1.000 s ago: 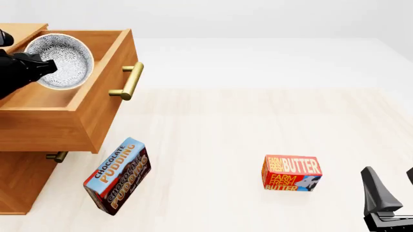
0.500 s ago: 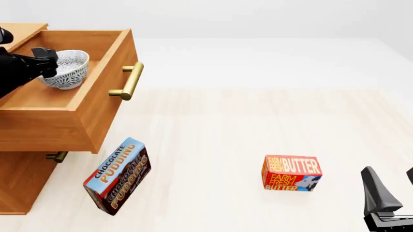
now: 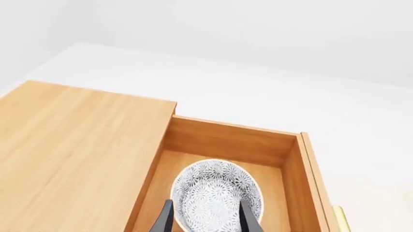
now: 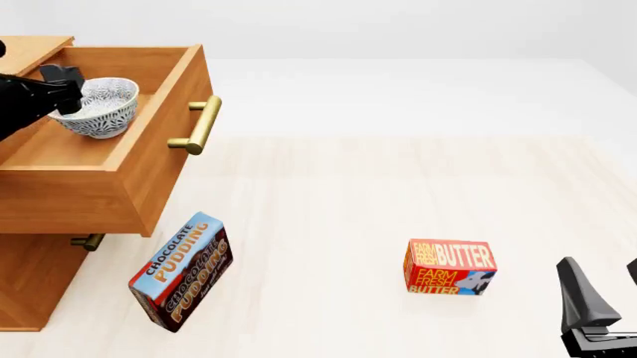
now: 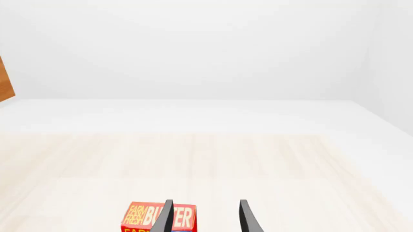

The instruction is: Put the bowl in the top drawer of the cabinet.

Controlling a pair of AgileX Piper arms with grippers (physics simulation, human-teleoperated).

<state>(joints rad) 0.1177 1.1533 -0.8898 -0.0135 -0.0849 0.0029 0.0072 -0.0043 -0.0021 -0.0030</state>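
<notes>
The white bowl (image 4: 104, 109) with its grey-blue pattern sits upright on the floor of the pulled-out top drawer (image 4: 80, 198) of the cabinet (image 4: 30, 287). My left gripper (image 4: 66, 91) hovers at the bowl's left rim, open and holding nothing. In the left wrist view the bowl (image 3: 219, 193) lies beyond and between the two spread fingers of my left gripper (image 3: 205, 220), inside the drawer (image 3: 232, 140). My right gripper (image 4: 605, 289) stands open and empty at the near right edge of the table, far from the cabinet.
The drawer's brass handle (image 4: 197, 125) sticks out toward the table. A chocolate pudding box (image 4: 181, 272) leans beside the cabinet's lower front. A butter box (image 4: 450, 267) stands right of centre, just ahead of the right gripper (image 5: 205, 220) in its wrist view.
The bowl went from tilted in the left gripper's hold to upright on the drawer floor. The left gripper let go and drew back slightly. The right arm stayed still.
</notes>
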